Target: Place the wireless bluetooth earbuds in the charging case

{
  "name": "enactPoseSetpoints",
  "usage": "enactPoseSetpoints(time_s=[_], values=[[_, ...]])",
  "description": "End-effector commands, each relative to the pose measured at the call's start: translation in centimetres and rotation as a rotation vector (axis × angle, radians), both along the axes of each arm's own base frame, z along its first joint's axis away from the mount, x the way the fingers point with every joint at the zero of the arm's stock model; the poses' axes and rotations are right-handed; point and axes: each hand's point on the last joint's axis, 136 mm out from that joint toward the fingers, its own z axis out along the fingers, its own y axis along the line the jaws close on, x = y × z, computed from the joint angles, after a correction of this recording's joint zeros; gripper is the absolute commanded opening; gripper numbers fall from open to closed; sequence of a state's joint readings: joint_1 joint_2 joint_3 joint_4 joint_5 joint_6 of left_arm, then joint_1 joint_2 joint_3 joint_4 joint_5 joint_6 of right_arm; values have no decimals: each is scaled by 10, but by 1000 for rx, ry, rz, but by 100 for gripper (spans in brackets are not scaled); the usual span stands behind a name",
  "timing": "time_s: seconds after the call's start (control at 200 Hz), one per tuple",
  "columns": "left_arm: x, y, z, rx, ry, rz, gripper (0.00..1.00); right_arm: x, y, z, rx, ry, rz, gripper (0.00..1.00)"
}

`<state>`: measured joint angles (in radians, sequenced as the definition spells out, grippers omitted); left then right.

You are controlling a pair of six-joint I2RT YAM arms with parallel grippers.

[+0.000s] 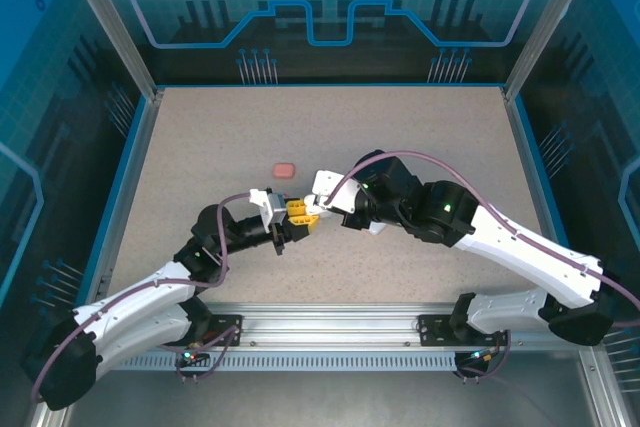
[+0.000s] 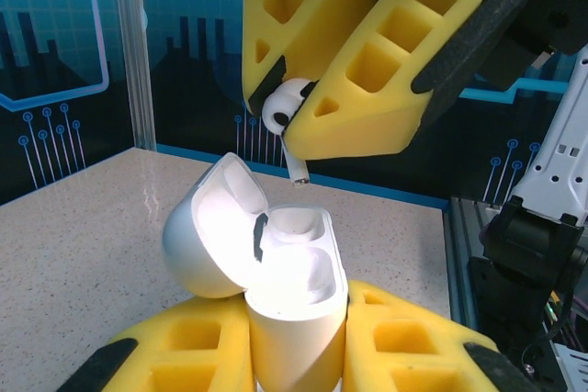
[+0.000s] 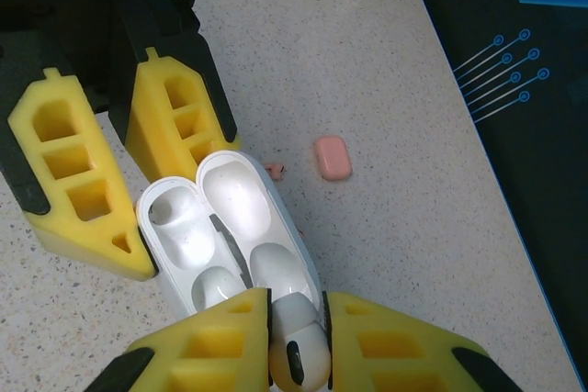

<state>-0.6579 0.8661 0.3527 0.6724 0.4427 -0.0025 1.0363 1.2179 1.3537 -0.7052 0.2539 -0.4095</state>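
Rate the task as early. Find the white case [image 2: 299, 282], lid open, clamped upright in the closed left gripper [image 2: 296, 360]. Find one white earbud [image 3: 299, 355] pinched in the closed right gripper [image 3: 299, 314], stem down, just above the wells and not yet seated. Cannot confirm any bud already seated in the wells.

Count as outstanding: seating this earbud, then dealing with a salmon earbud [image 3: 274, 170] lying loose on the table [image 3: 413, 254] near a closed pink case [image 3: 333, 158].

Use the left wrist view for the gap between stem and well. Use the right wrist view for the line-up over the wells and for the loose salmon earbud. Use the top view for both arms meeting mid-table.
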Motion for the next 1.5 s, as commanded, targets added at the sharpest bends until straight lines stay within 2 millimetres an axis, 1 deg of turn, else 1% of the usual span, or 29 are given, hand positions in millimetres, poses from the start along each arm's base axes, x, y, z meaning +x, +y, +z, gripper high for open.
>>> enactPoseSetpoints(time_s=[0.0,0.2,0.535,0.715,0.83,0.941,1.021,1.146,1.211,1.296,1.366,1.441,1.496], values=[[-3,-2,27,-58,-45,-14,1,-2,9,17,42,-34,20,18],[-1,-1,31,-71,-41,-8,1,0,10,11,21,-46,9,18],[-1,-1,31,-73,-39,-5,1,5,12,-2,-52,-81,-16,18],[1,-1,29,-69,-33,2,1,-2,15,-4,-42,-39,8,19],[2,-1,27,-65,-35,10,1,-8,17,-1,-16,2,16,24],[3,-1,25,-60,-34,12,1,-11,18,7,17,27,13,34],[3,-2,25,-60,-35,11,1,-13,19,19,59,39,9,42],[4,-2,23,-56,-33,13,1,-17,18,47,158,60,6,56],[4,-2,22,-56,-33,14,1,-17,15,59,212,74,-6,60],[4,-1,22,-61,-39,17,1,-12,6,72,274,92,-50,65],[3,1,23,-62,-44,21,1,-3,-6,78,325,113,-117,68],[1,3,24,-68,-55,27,1,12,-25,76,382,155,-233,71],[-1,5,26,-74,-66,31,1,24,-40,68,423,198,-324,71]])
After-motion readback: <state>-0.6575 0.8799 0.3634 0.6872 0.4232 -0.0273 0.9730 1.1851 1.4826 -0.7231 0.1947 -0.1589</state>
